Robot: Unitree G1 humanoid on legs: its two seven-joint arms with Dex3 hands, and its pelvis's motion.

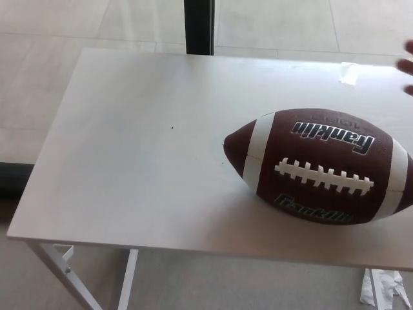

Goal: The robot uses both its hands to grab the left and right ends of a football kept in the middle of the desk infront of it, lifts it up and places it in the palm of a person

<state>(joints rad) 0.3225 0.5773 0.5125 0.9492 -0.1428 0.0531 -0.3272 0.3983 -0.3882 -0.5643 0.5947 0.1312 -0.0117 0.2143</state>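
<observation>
Pale floor tiles (pixel 51 26) surround a white desk (pixel 129 168) that fills most of the head view, with a dark upright post (pixel 198 26) standing beyond its far edge. Neither robot hand appears in the view, so their condition, open or closed, cannot be told. Nearest item of concern is the football (pixel 319 166), brown with white stripes near each end and white lacing facing up; it lies on its side on the right part of the desk, its long axis running left to right, its right end cut off by the picture edge. White "Franklin" lettering shows on its far side, upside down from this view. Fingertips of a person's hand (pixel 406 64) enter at the far right edge, above the desk and apart from the ball. A small pale scrap (pixel 348 73) lies near the far right of the desktop. White desk legs (pixel 64 268) show below the near left edge, and crumpled white material (pixel 386 287) lies on the floor at near right.
</observation>
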